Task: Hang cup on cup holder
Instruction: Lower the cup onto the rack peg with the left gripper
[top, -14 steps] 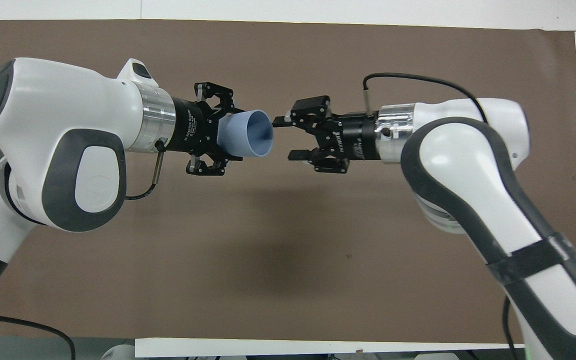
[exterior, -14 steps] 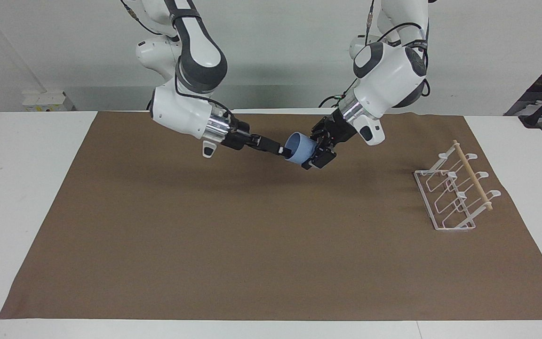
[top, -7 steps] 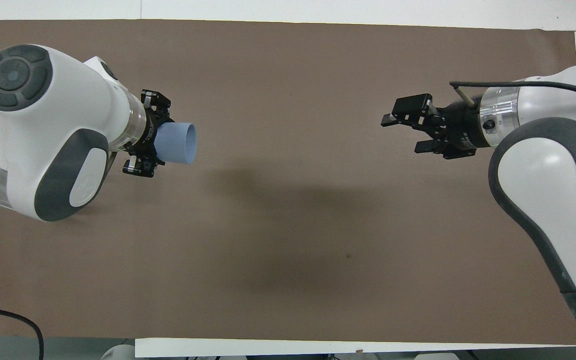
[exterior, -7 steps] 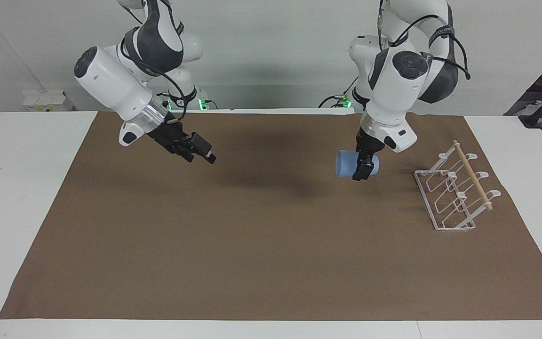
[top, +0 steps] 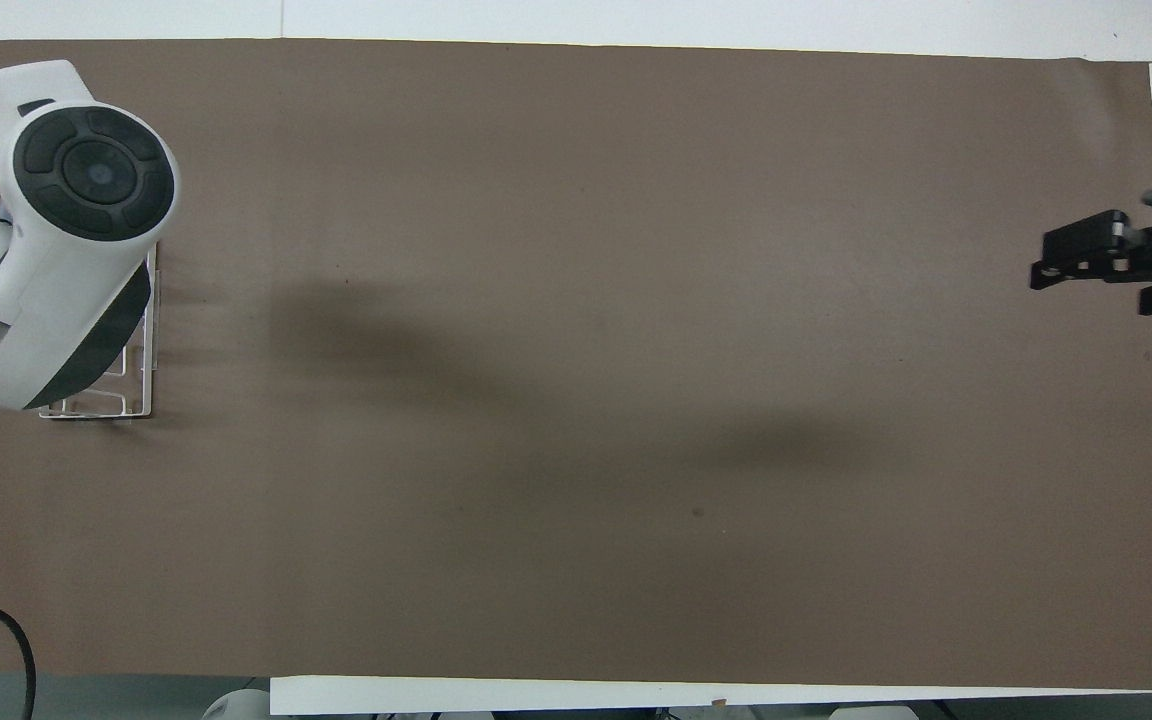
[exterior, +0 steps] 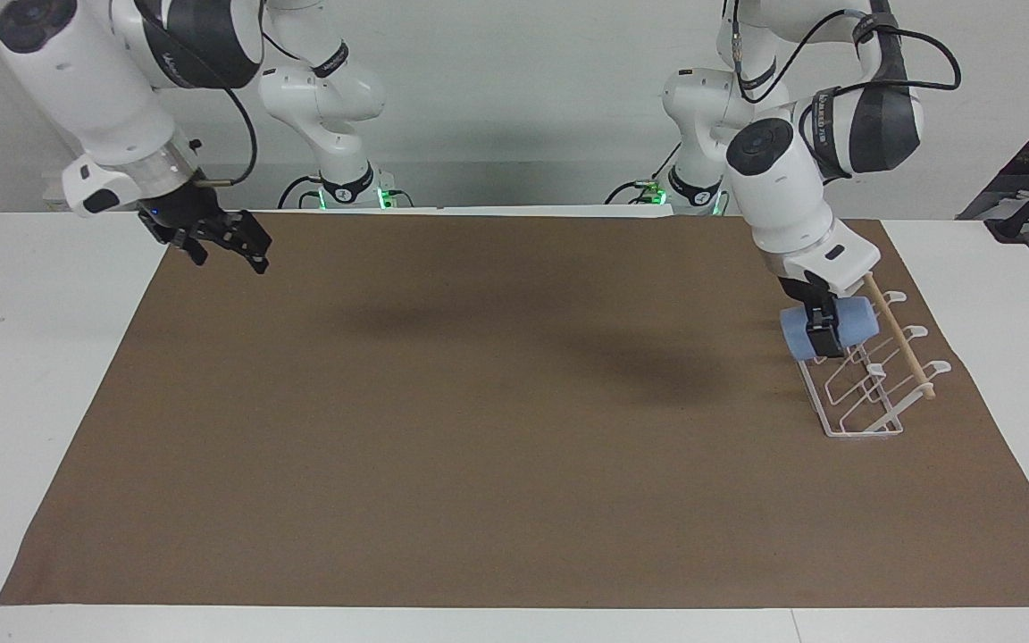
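The light-blue cup (exterior: 856, 321) lies on its side in my left gripper (exterior: 823, 335), which is shut on it. The cup hangs over the end of the white wire cup holder (exterior: 863, 402) that is nearer to the robots, close to the wooden dowel (exterior: 903, 344). I cannot tell whether it touches a prong. In the overhead view the left arm hides the cup, and only a corner of the cup holder (top: 126, 405) shows. My right gripper (exterior: 230, 254) is open and empty, up over the mat's edge at the right arm's end; it also shows in the overhead view (top: 1086, 288).
A brown mat (exterior: 479, 429) covers most of the white table (exterior: 32, 357). The cup holder stands on the mat at the left arm's end. Nothing else lies on the mat.
The left gripper has carried the cup from the middle of the table to over the cup holder. The right gripper has drawn back to its own end of the table, open and empty.
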### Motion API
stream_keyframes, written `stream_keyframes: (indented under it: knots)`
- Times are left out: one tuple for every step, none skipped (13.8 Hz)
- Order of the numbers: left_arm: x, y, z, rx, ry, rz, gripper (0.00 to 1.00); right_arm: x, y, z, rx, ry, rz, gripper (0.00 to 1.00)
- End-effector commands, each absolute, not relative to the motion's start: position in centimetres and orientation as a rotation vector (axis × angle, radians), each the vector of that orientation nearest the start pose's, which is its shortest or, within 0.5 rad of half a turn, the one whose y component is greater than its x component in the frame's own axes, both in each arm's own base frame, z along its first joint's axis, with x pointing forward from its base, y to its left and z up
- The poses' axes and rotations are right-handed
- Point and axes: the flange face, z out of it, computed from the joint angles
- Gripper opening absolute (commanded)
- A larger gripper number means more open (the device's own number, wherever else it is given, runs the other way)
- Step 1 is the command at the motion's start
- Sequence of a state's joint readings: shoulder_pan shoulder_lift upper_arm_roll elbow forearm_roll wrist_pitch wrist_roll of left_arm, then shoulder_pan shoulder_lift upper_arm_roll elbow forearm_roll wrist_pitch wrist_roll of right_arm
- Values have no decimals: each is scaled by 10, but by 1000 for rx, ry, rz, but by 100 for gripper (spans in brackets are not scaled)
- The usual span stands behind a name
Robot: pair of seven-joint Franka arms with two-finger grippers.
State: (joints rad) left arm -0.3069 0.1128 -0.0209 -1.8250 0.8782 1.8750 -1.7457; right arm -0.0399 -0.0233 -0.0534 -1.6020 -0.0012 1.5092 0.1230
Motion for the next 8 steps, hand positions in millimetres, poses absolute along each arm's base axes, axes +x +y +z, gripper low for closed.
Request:
stream_keyframes:
  knots:
    - [603,-122,475,-1993,-1212,-1076,38,539,-54,649,-3192,306,171,100]
    - [608,-104,479,-1948,-1183,-1119,38,542,-46,646,-3201,272,201,100]
    - [611,-98,479,-1933,-1150,-1149,38,540,-45,642,-3211,263,226,100]
    - [614,-92,466,-1923,-1135,-1138,38,539,-46,642,-3210,264,239,100]
    - [617,-93,443,-1911,-1112,-1128,38,533,-39,645,-3211,240,238,100]
    - [618,-99,434,-1898,-1122,-1149,38,530,-36,643,-3212,220,248,100]
    - [617,-98,425,-1884,-1133,-1142,38,530,-35,640,-3211,216,258,100]
    - [612,-96,416,-1873,-1125,-1125,38,530,-39,638,-3207,215,263,100]
